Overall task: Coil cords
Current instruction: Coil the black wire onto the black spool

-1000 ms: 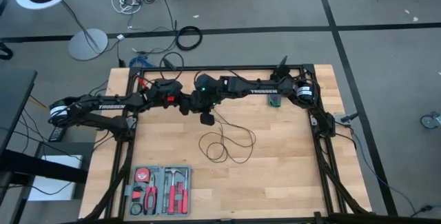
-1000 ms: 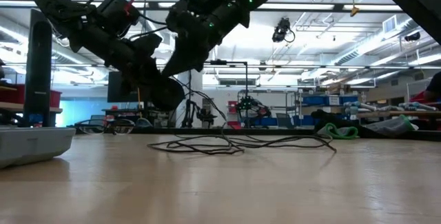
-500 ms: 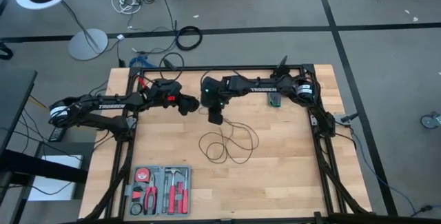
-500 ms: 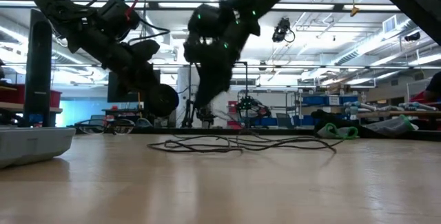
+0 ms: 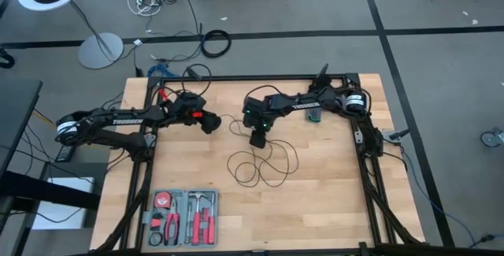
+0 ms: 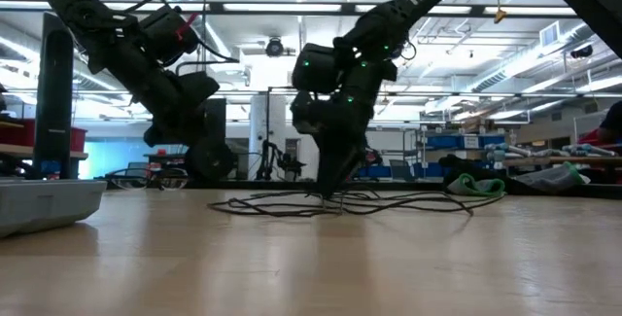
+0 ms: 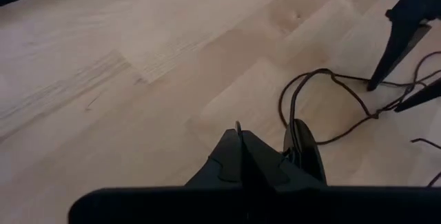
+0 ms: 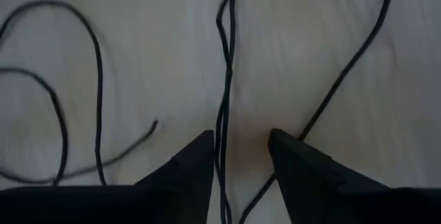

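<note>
The right tool, fingers spread, stands tip-down on the counter straddling a doubled strand of the cord, whose loops lie just nearer the front edge.

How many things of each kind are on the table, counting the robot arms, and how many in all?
Thin black cord: 1
Robot arms: 2; left end effector shut, right end effector open astride the cord
Tool tray: 1
Small green object: 1
Total: 5
</note>
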Tool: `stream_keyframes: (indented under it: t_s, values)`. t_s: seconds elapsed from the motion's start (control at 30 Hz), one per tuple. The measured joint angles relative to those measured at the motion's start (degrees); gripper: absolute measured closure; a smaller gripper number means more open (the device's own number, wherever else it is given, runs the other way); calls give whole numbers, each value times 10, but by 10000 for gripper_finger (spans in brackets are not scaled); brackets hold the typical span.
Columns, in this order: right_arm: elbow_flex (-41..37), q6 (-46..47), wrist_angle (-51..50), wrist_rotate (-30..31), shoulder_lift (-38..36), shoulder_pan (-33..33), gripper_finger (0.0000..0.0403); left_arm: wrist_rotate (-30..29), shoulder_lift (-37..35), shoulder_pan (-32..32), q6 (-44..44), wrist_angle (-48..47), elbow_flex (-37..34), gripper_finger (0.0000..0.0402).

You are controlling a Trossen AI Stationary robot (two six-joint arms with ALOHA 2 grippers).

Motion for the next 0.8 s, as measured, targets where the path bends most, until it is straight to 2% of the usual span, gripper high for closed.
stream_keyframes:
  t_s: [0.1, 0.23, 0.4, 0.5, 0.6, 0.67, 0.7, 0.8]
  values:
    - [-35, 2, 3, 18, -37, -2, 262, 0, 0, 0, 0, -1, 0, 402]
    - [-101, 1, 30, 79, -120, -8, 267, 0, 0, 0, 0, 1, 0, 402]
    - [-259, 42, 142, 130, -249, -5, 271, 0, 0, 0, -1, 1, 0, 402]
    - [-384, 92, 353, 169, -331, 7, 272, 0, 0, 0, -1, 1, 0, 402]
    - [-518, 137, 685, 223, -350, 26, 272, 0, 0, 0, -1, 2, 0, 402]
    - [-573, 141, 909, 276, -320, 40, 273, 0, 0, 0, -1, 7, 0, 402]
    - [-589, 140, 989, 306, -297, 45, 274, 0, 0, 0, -1, 12, 0, 402]
    - [-580, 126, 1106, 374, -207, 55, 276, 6, 0, 0, -1, 27, 0, 402]
